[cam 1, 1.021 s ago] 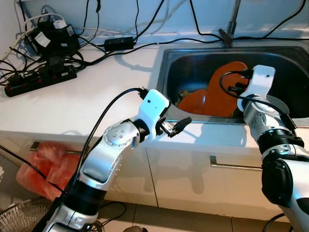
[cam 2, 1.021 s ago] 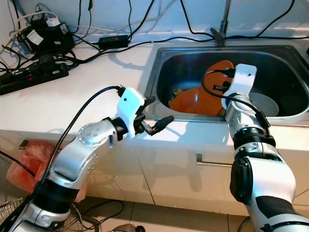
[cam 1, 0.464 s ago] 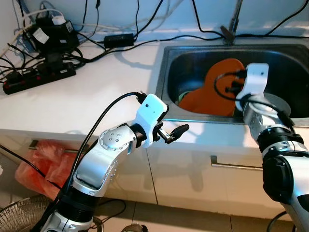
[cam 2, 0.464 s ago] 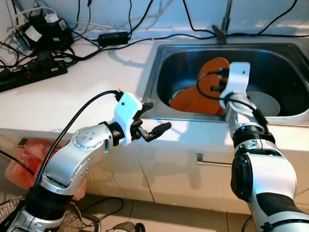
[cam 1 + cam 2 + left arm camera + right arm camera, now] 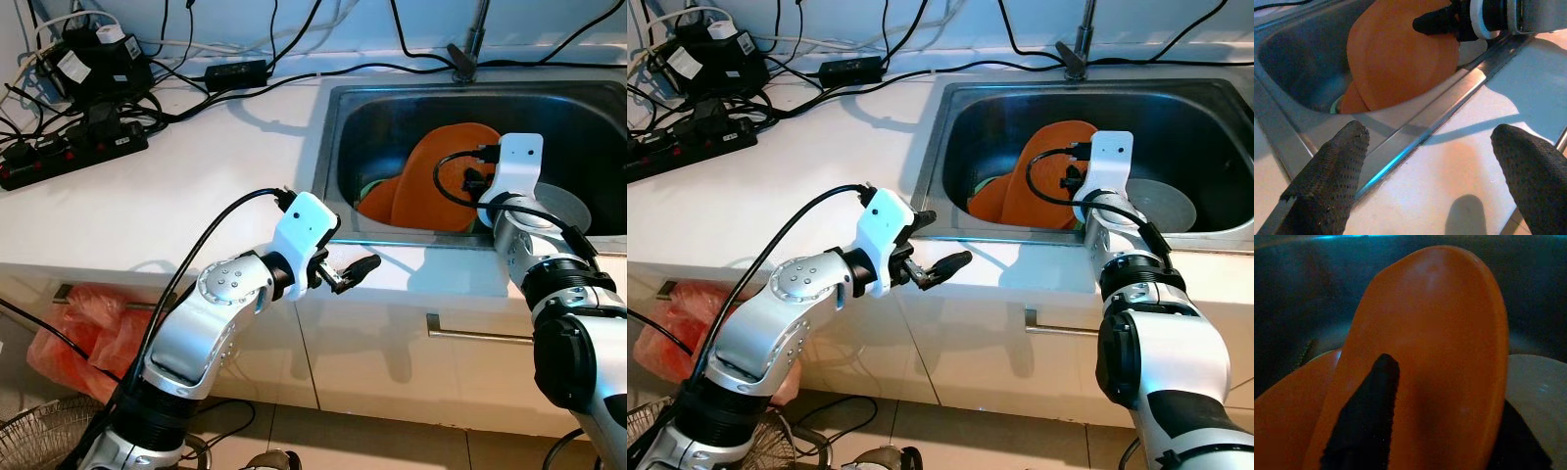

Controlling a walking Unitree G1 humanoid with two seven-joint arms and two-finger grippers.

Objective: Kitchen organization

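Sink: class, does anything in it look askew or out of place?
Yes. One orange plate stands tilted on edge in the sink, pinched by the right gripper, above another orange plate lying low beside a grey dish.

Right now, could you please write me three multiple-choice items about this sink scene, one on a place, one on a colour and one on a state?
1. Where is the tilted plate that the right gripper holds?
A. in the sink
B. on the counter
C. on the floor

2. What colour is that plate?
A. blue
B. orange
C. green

3. How are the left gripper's fingers?
A. shut on a cup
B. shut on a cable
C. open, holding nothing

Answers:
1 A, it stands inside the steel basin.
2 B, both head and wrist views show orange.
3 C, the left wrist view shows fingers spread above the counter edge.
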